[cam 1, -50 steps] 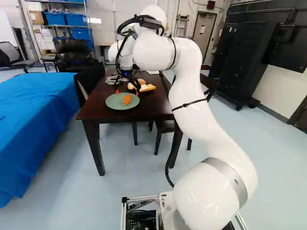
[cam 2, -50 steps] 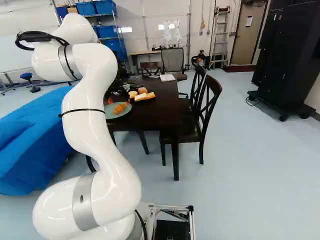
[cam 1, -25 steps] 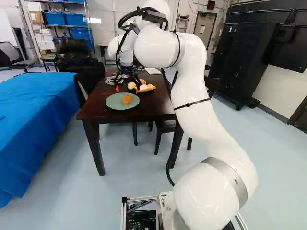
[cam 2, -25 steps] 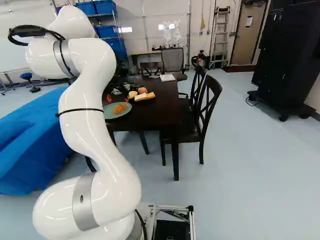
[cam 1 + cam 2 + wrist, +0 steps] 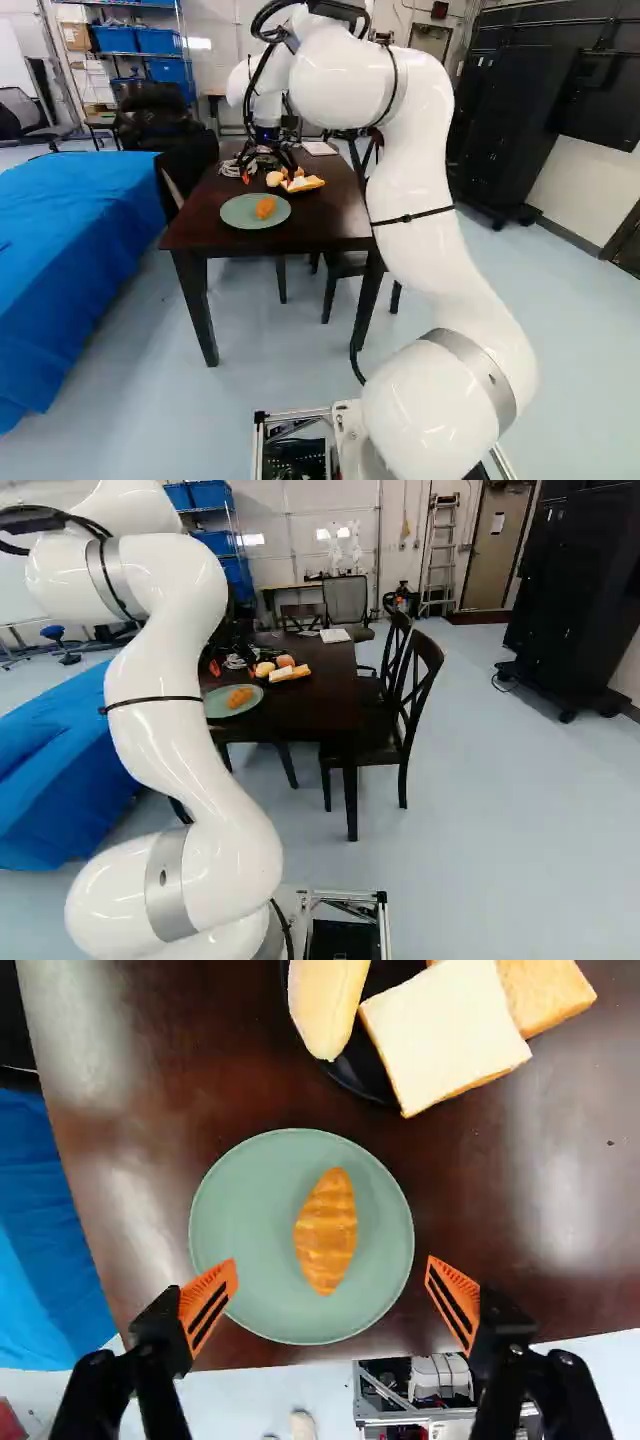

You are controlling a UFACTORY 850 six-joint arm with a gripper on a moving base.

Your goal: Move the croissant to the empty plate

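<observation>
Chg: arm [image 5: 400, 75] has gone up over the last sec, lifting the gripper [image 5: 332, 1263] off the green plate [image 5: 250, 1300]; base hasn't moved. Croissant [image 5: 326, 1232] hasn't shifted: lying flat nr the middle of the green plate, nothing else on there w/ it. Pincer's wide, nothing btwn the pads, hanging well above the green plate, so no grip on the croissant.

Other food's on the far side of the green plate from the base: black dish [image 5: 360, 1072] w/ yellow thing [image 5: 326, 1005] & bread [image 5: 445, 1035], close by but apart from it. Same spots as before.

Means: looks like croissant's been let go & arm's backing off; I'd call the job done, prob. no regrasp req'd. Next: keep rising straight, fingers wide, clear of the green plate's rim & the bread. Main risk = clipping either on a sideways swing if too low.
</observation>
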